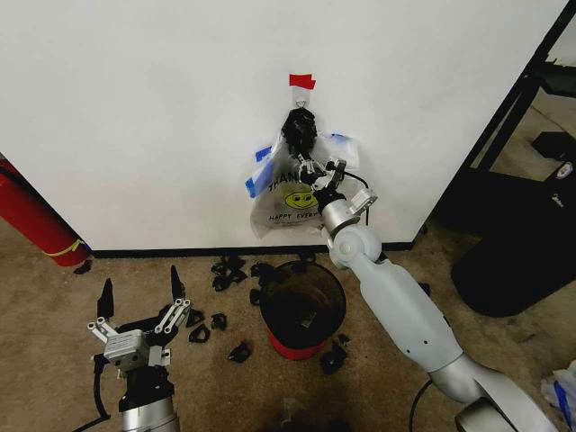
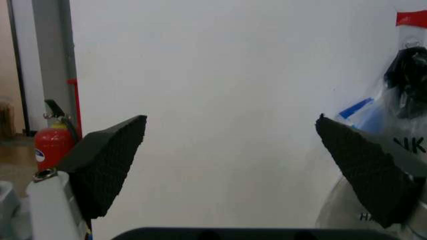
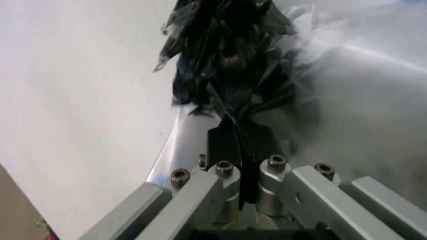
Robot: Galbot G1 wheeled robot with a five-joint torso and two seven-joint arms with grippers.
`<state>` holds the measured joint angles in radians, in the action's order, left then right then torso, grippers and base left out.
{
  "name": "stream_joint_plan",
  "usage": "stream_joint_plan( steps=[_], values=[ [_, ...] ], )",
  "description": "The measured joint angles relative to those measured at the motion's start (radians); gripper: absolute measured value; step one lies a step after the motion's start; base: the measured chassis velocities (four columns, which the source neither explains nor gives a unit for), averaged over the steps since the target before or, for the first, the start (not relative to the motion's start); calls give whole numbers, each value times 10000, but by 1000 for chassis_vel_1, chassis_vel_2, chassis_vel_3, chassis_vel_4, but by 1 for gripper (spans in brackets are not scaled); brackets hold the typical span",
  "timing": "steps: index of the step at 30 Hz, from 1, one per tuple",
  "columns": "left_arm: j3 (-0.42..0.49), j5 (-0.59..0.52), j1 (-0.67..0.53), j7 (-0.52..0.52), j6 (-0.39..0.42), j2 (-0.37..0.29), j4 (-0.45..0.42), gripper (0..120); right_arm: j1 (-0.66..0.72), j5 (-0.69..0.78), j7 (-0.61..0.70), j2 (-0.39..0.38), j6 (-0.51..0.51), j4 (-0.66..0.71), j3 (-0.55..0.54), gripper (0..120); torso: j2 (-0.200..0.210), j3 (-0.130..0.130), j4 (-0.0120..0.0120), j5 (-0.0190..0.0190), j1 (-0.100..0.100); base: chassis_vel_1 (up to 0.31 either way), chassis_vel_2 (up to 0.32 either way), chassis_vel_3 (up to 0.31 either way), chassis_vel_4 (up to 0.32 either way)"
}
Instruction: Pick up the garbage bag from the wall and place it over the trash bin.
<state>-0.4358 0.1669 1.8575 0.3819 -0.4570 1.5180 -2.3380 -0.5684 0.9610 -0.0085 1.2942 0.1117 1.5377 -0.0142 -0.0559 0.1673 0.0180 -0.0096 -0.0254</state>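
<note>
The bag [image 1: 290,202] hangs on the wall [image 1: 144,108] under red tape [image 1: 302,81], directly above the bin [image 1: 302,306] on the carpet. The right gripper [image 1: 312,168] reaches up to the bag, jaws closed on a strip of the black plastic bunch. The left gripper [image 1: 139,297] hovers high, well apart to the left, jaws open. Black pieces [image 1: 225,270] litter the floor around the bin; open carpet lies left. A red cylinder [image 1: 31,211] is cut off at the edge.
</note>
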Motion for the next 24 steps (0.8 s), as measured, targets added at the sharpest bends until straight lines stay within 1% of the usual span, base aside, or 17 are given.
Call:
stream_joint_plan(
  steps=[3, 4, 11, 12, 18, 19, 24],
  values=[
    [37, -9, 0, -1, 0, -38, 3, 100, -502, -148, 11, -178, -39, 589, 155, 0, 0, -1, 0, -1, 0, 0, 0, 0, 0],
    [37, -9, 0, -1, 0, -38, 3, 100, -502, -148, 11, -178, -39, 589, 155, 0, 0, -1, 0, -1, 0, 0, 0, 0, 0],
    [115, -17, -12, -17, 11, -187, 0, 100, -1997, -694, 6, -539, -63, 1845, 633, 0, 0, -1, 1, 0, 0, 0, 0, 0, 0],
    [115, -17, -12, -17, 11, -187, 0, 100, -1997, -694, 6, -539, -63, 1845, 633, 0, 0, -1, 1, 0, 0, 0, 0, 0, 0],
    [161, -23, -15, -34, 13, -267, -30, 100, -3217, -1147, -114, -649, -51, 2567, 1008, 0, 0, -1, 1, 0, 0, 0, 0, 0, 0],
    [161, -23, -15, -34, 13, -267, -30, 100, -3217, -1147, -114, -649, -51, 2567, 1008, 0, 0, -1, 1, 0, 0, 0, 0, 0, 0],
    [223, -32, -68, -46, 22, -340, 11, 100, -4148, -1649, -298, -698, 13, 3135, 1346, 0, 0, -1, 1, -1, 1, 0, 0, 0, 0]
  ],
)
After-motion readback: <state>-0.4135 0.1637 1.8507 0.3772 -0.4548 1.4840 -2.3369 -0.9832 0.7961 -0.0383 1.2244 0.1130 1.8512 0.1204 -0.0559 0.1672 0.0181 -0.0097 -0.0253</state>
